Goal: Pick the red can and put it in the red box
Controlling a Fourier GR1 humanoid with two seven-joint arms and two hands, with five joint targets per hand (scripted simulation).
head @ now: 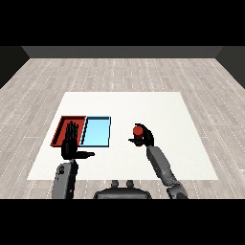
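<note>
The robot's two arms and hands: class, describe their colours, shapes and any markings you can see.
Both forearms are grey, smooth, rounded segments coming in from the lower corners. Each ends in a black hand with slim fingers and a thumb: the left hand, the right hand. A darker joint shows on the right forearm near the lower edge. No cables, markings or sleeves are visible.

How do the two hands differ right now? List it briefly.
The left hand is open, fingers straight and thumb out, holding nothing; the right hand curls round the red can. The left hand overlaps the red tray in the view; the right hand is right of the light blue tray. Both are black on grey forearms.
</note>
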